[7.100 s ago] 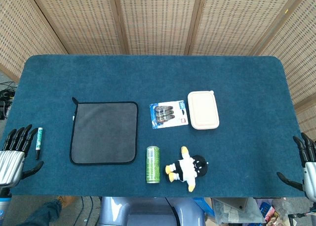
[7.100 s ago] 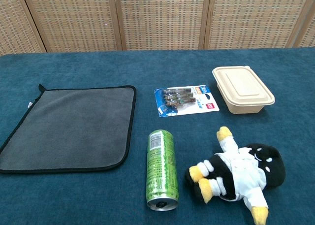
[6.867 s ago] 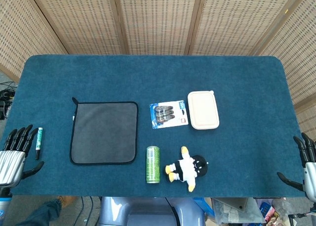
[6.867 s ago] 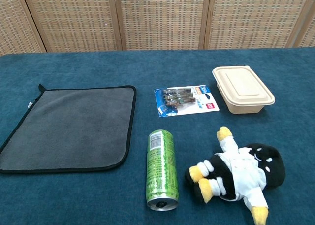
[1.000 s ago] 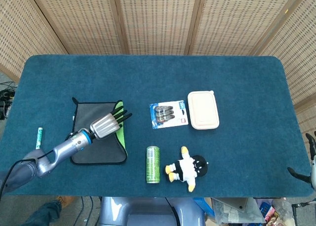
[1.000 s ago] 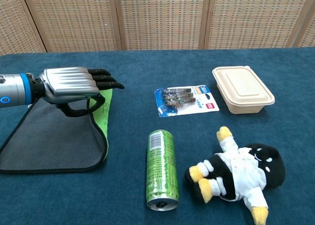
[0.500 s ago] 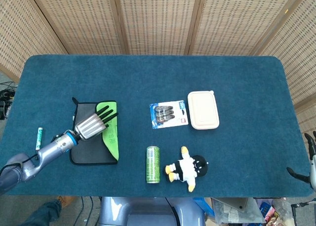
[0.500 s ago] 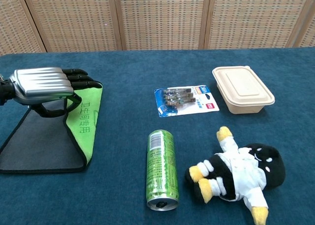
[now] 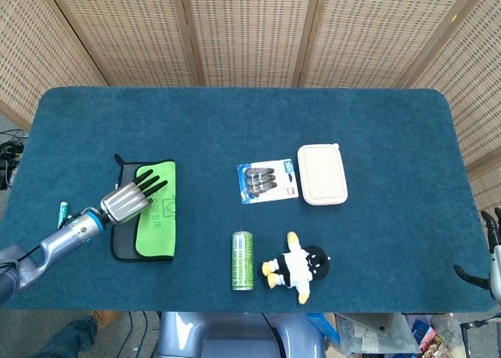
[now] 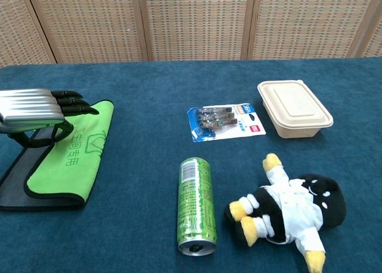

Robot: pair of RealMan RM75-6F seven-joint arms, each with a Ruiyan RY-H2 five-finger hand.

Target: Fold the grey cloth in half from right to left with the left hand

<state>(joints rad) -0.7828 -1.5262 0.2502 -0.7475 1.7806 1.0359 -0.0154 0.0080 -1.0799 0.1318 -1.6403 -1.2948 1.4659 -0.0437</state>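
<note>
The grey cloth [image 9: 154, 213] lies at the left side of the blue table [image 9: 250, 131], and most of what shows of it is its bright green underside, turned over onto the grey. The green flap covers the right part of the cloth; a strip of grey with black edging shows along its left and near edges. In the chest view the cloth [image 10: 65, 159] carries darker green printing in Chinese.

The left hand [image 9: 129, 199] is over the cloth's upper left part, its silver back up and its dark fingers [image 9: 153, 184] stretched out toward the far right. From the chest view the left hand [image 10: 36, 114] has its thumb curled under the fingers right at the green flap's left edge; it looks to be pinching the fabric there, though the contact itself is partly hidden. The forearm runs back toward the table's near left corner.

Left of that arm, near the table's edge, lies a small green marker [image 9: 62, 213]. Well to the right of the cloth a green can [image 9: 243, 260] lies on its side, with a penguin plush toy [image 9: 296, 266] just beside it. Beyond them lie a blue blister pack [image 9: 268, 181] and a beige lidded container [image 9: 322, 174], side by side.

The right hand [image 9: 493, 260] sits at the far right edge of the head view, holding nothing, fingers apart.
</note>
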